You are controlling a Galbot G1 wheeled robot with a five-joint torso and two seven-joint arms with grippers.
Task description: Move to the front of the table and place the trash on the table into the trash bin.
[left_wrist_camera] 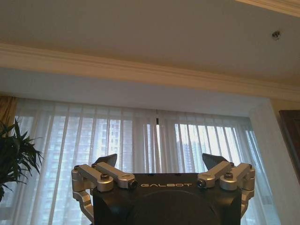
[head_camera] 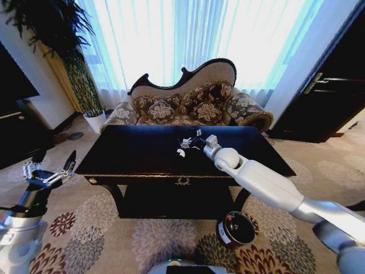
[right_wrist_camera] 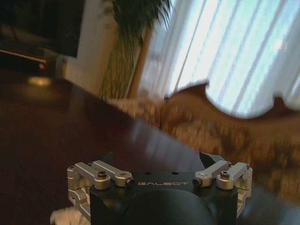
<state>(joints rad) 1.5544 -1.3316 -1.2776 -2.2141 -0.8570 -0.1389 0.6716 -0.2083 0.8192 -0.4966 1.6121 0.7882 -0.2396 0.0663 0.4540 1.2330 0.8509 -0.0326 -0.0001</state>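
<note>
**Trash still on the table, bin waiting below**

The trash [head_camera: 181, 152] — as far as the head view shows, a small white paper ball — lies on the dark table [head_camera: 131, 154], just beside the right gripper [head_camera: 191, 140] and slightly nearer the robot than its fingertips. A pale scrap also peeks out beside the gripper body in the right wrist view [right_wrist_camera: 63, 216], close under the mechanism; it is likely the same ball, though I cannot be sure. Other trash pieces cannot be made out on the glossy top.

The right gripper hangs low over the table top with its fingers spread apart and nothing between them. The left gripper [head_camera: 48, 169] is parked well off to the side, beyond the table's corner, fingers spread too and pointing up toward the ceiling and curtains.

The robot already stands at the front of the table, so the approach looks done. The picking part seems barely begun — no piece is held.

The trash bin [head_camera: 235, 229] stands on the carpet, well below and behind the right gripper, under that arm's forearm. Its dark inside shows nothing I can identify as trash.
</note>
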